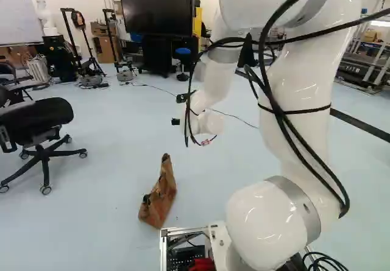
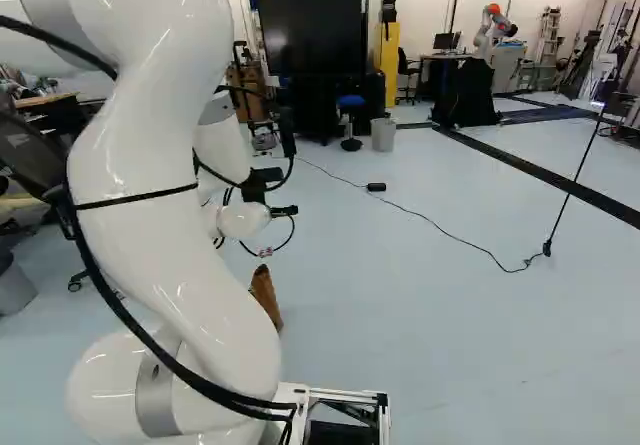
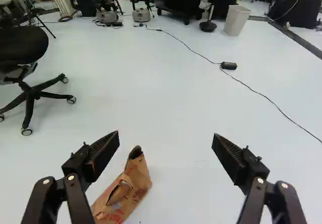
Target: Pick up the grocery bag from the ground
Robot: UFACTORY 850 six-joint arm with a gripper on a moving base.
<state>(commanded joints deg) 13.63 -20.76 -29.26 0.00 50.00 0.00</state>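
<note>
In the left base view, you had the black office chair with wheels (image 1: 38,125) to the left of the brown paper grocery bag (image 1: 159,195), which was on the pale blue floor (image 1: 103,234). Higher and to the bag's right, your black two-finger gripper (image 2: 272,191) had its jaws wide apart.

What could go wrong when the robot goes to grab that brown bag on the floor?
The gripper is open, but the paper bag isn't in the middle: it's over near one finger. If the arm came straight down, that finger might bump the bag and knock it away.

The bag looks like thin, creased paper, so it could rip if pinched just at an edge.

Black cables loop outside the arm, and they might snag as it bends.
</note>
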